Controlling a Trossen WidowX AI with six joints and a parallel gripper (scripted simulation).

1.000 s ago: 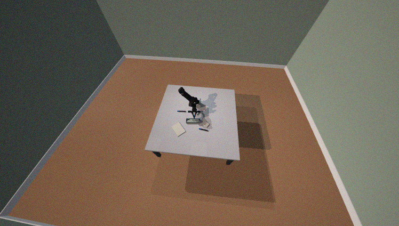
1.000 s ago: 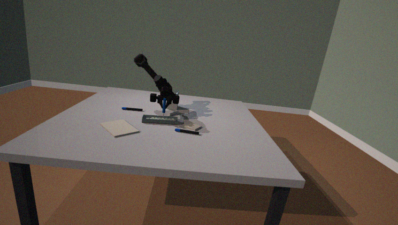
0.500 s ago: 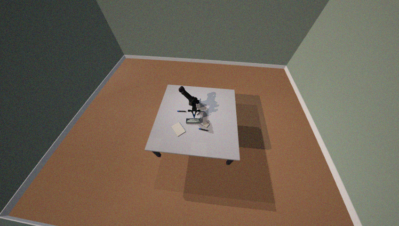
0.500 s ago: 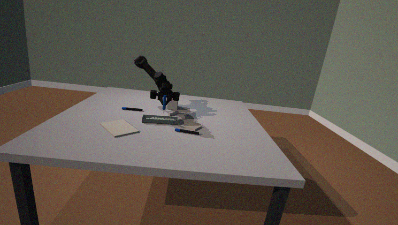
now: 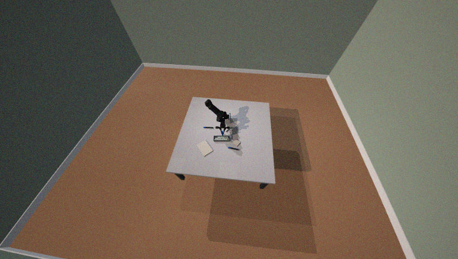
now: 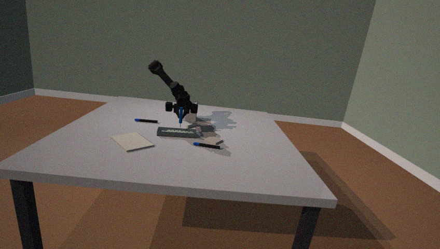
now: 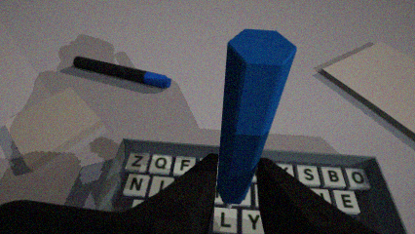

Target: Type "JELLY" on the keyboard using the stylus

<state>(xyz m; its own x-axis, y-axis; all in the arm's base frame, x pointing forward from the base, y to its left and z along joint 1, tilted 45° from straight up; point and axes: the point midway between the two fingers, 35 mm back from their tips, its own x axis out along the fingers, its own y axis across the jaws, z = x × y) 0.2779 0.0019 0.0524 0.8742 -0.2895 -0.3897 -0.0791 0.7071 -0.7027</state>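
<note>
My gripper (image 5: 222,130) (image 6: 181,116) (image 7: 237,164) is shut on the blue stylus (image 6: 180,114) (image 7: 255,97), which stands nearly upright between the fingertips, thin tip down. The dark grey keyboard (image 5: 221,141) (image 6: 178,134) (image 7: 382,195) lies under it. In the wrist view the tip shows just beyond the L key (image 7: 225,220); I cannot tell whether it touches a key. The Y key (image 7: 253,220) is right of L. The E key (image 7: 347,202) is farther right, one row up. My right finger hides most of the J key; both fingers hide several other keys.
A black pen with a blue end (image 5: 234,148) (image 6: 208,145) (image 7: 114,69) lies beyond the keyboard. Another such pen (image 5: 208,127) (image 6: 146,120) lies beside the arm. A cream notepad (image 5: 204,148) (image 6: 132,141) (image 7: 385,78) and a small pale block (image 5: 236,142) (image 6: 212,140) (image 7: 54,122) flank the keyboard.
</note>
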